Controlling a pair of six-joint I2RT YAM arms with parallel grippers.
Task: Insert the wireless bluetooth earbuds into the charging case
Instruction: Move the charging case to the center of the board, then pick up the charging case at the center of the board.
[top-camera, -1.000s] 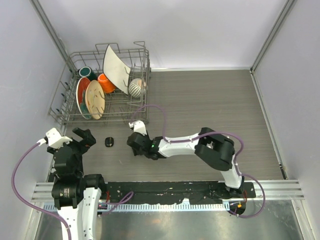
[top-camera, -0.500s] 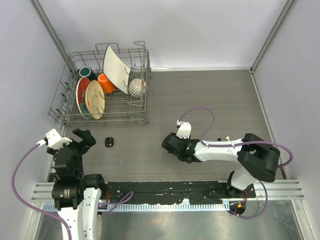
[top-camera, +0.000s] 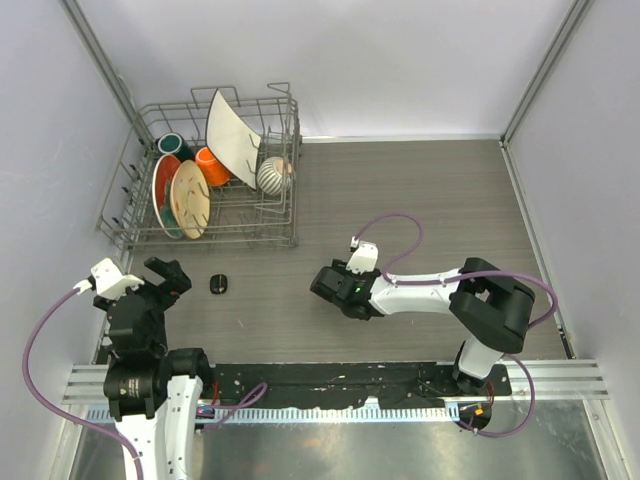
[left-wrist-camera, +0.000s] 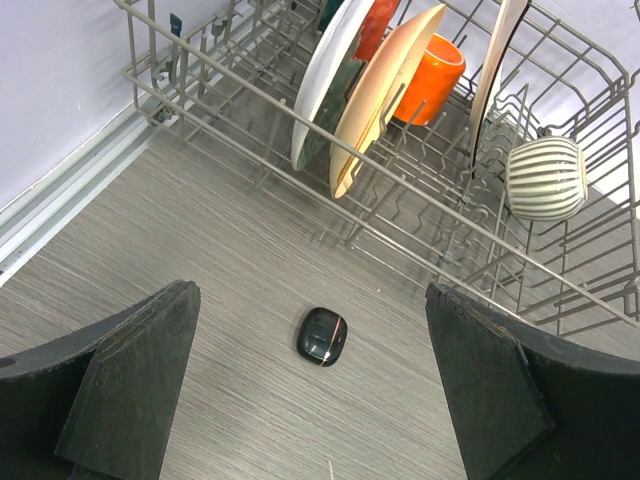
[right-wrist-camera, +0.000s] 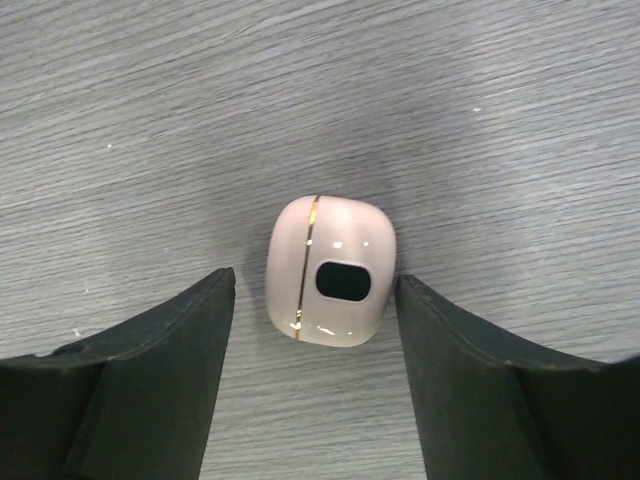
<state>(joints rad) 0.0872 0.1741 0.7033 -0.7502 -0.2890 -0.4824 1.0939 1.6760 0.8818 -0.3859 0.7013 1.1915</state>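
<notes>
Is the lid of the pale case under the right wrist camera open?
No, the pale case lies shut on the table, its gold seam a thin closed line.

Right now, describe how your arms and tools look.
The left arm and right arm have white and black segments, each with a purple cable. The left tool and right tool have two wide, matte black wedge-shaped fingers.

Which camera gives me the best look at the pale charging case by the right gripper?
Right wrist: the pale charging case lies whole and sharp on the table, between the fingers of the open right gripper. In top external the gripper hides it. Left wrist shows only the black case.
</notes>
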